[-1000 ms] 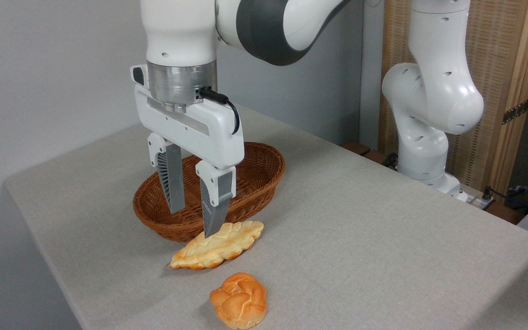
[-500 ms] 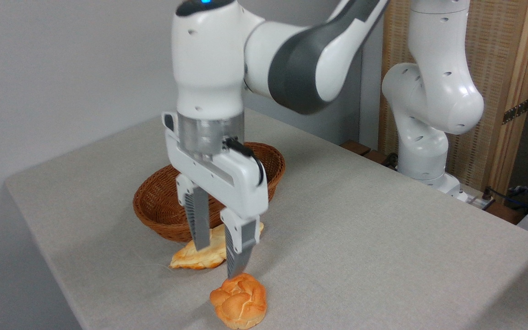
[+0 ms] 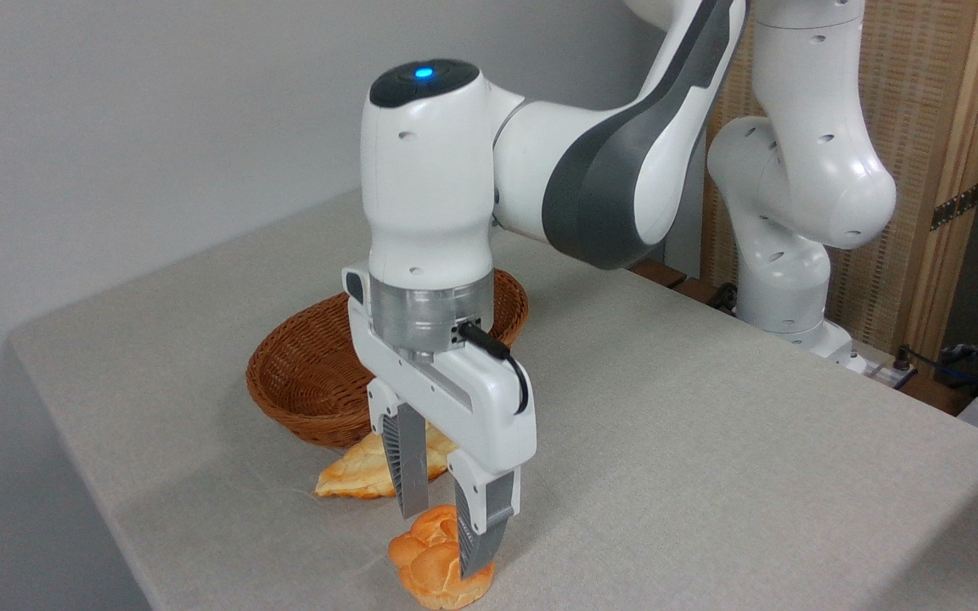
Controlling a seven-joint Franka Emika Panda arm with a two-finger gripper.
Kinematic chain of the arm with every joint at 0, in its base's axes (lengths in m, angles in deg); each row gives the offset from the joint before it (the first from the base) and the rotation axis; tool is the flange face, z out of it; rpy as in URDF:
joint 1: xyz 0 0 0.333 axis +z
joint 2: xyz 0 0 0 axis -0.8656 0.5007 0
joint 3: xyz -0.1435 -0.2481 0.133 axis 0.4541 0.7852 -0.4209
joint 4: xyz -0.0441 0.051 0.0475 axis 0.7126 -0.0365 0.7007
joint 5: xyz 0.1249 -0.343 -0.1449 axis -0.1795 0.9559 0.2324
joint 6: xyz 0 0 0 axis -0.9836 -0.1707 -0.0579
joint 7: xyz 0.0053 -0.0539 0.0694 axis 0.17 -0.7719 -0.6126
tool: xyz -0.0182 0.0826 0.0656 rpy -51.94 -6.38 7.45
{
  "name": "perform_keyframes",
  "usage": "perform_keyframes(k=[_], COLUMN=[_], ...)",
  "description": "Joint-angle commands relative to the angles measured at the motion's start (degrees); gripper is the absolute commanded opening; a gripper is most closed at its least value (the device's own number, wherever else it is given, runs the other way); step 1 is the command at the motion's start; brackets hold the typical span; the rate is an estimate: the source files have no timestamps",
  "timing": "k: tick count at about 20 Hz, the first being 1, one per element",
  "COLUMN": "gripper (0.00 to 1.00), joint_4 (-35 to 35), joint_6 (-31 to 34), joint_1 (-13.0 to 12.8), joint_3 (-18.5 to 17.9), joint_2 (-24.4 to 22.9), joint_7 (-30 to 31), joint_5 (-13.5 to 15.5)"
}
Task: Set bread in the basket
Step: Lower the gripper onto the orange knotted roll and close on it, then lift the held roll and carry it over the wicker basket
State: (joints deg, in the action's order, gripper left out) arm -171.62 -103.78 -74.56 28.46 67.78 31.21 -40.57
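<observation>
The bread, a small round knotted bun with a golden-orange crust, lies on the table. My gripper is open and hangs over it, one grey finger just behind the bun and the other in front of its right half, hiding part of it. I cannot tell whether the fingers touch the bun. The oval brown wicker basket sits behind, partly hidden by my wrist, with nothing visible inside.
A longer, paler braided loaf lies between the basket and the bun, its right end behind my fingers. The table's front edge is out of view. The arm's white base stands at the back right.
My gripper has travelled from over the basket rim and the braided loaf, forward and down to the right, and now straddles the bun. It stayed open. Neither bread moved.
</observation>
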Motion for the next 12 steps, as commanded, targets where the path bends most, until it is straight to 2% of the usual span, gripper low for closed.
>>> perform_keyframes(k=[1,6,7,8,10,12], gripper=[1.0,1.0,0.95,0.85,0.51,0.42], joint_4=[-1.8,-2.5,-2.8,-2.8,-2.8,-2.8], joint_6=[-1.4,-1.4,-1.4,-1.4,-1.5,-1.4], joint_1=[-0.5,-0.6,-0.6,-0.6,-0.7,-0.9], joint_3=[-0.4,-0.3,-0.3,-0.2,0.0,0.1], joint_2=[0.1,0.5,0.6,0.5,0.6,0.7], joint_7=[-0.8,-1.7,-1.8,-1.8,-1.8,-1.7], joint_5=[-1.0,-1.0,-1.0,-1.0,-1.0,-0.9])
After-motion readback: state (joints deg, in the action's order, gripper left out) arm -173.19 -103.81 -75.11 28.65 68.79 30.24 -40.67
